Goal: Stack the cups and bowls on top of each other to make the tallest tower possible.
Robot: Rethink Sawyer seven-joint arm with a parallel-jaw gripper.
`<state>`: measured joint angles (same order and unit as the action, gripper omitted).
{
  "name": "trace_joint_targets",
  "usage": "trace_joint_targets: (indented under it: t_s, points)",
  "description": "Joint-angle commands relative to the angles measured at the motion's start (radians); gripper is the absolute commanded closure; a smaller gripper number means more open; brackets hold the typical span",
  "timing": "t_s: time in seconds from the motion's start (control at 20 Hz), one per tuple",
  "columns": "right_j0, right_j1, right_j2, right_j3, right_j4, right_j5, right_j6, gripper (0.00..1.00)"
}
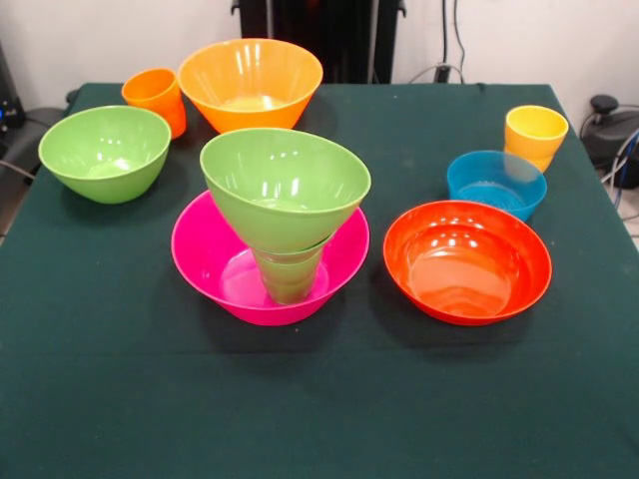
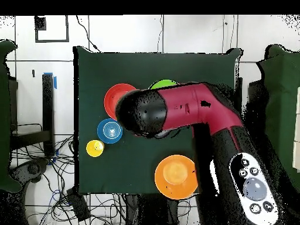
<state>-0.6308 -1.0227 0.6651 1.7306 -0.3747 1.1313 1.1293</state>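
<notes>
The tower [image 1: 278, 235] sits mid-table: a tilted light green bowl [image 1: 285, 185] on a green cup [image 1: 290, 274] inside the pink bowl [image 1: 205, 254]. The red arm [image 2: 181, 111] covers it from overhead, so I can't tell what the gripper's doing.

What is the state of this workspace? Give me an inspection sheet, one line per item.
Surface: table under a dark green cloth.
Tower: pink bowl as base, green cup standing in it, light green bowl tilted on top.
Loose pieces: second light green bowl, orange cup, orange bowl, yellow cup, blue bowl, red-orange bowl, all upright and unstacked.
Clutter: nothing seen.
Gripper: not in the front view; the arm reaches over the table's middle in the overhead view.
Cables: cable tangle on the floor beside the table.
Surroundings: pedestal, white wall.
</notes>
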Motion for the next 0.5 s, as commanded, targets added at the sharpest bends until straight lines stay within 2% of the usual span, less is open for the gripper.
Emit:
trace_joint_targets:
  t_s: [0.05, 0.3, 0.5]
  points:
    - [0.077, -0.054, -0.094, 0.203, 0.016, -0.103, 0.252, 0.0]
    - [0.119, -0.066, -0.13, 0.243, 0.024, -0.145, 0.295, 0.0]
    - [0.128, -0.059, -0.146, 0.281, 0.025, -0.23, 0.323, 0.0]
